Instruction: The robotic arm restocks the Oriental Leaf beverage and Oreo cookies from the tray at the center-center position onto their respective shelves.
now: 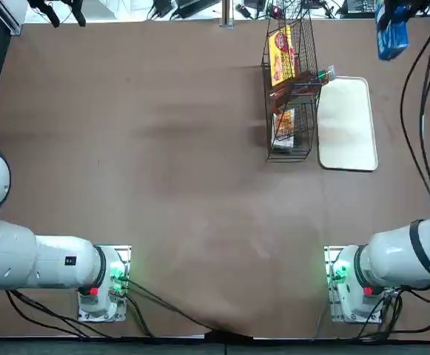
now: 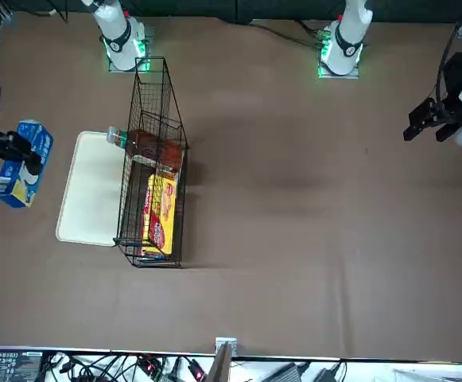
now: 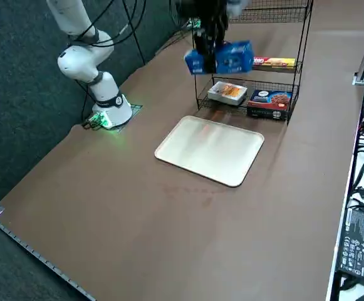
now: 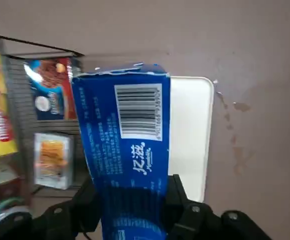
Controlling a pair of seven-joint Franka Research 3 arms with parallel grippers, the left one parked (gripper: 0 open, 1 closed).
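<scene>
Front view, left to right. The right arm's tool (image 2: 17, 151) is raised above the surface (image 2: 310, 239), just beyond the outer long edge of the tray (image 2: 87, 191), with its fingers closed part-way on the Oreo cookies (image 2: 20, 163). The blue pack is clear of the tray and of the surface. In the right wrist view the black fingers (image 4: 182, 200) press on both long sides of the pack (image 4: 127, 165), barcode face toward the camera. In the right side view the pack (image 3: 222, 58) hangs in front of the upper tiers of the shelves (image 3: 304, 37), apart from the bars.

The tray lies flat, nothing on it, its long side just beside the shelves (image 2: 155, 159).

The Oriental Leaf beverage (image 2: 147, 146) lies on its side on an upper tier of the rack, white cap pointing toward the tray and poking past the wires. A yellow-and-red pack (image 2: 159, 215) rests on the same tier beside it. On the lowest tier, seen from the right side, sit a white-and-orange pack (image 3: 227, 93) and a dark blue-and-red box (image 3: 270, 103), side by side.
</scene>
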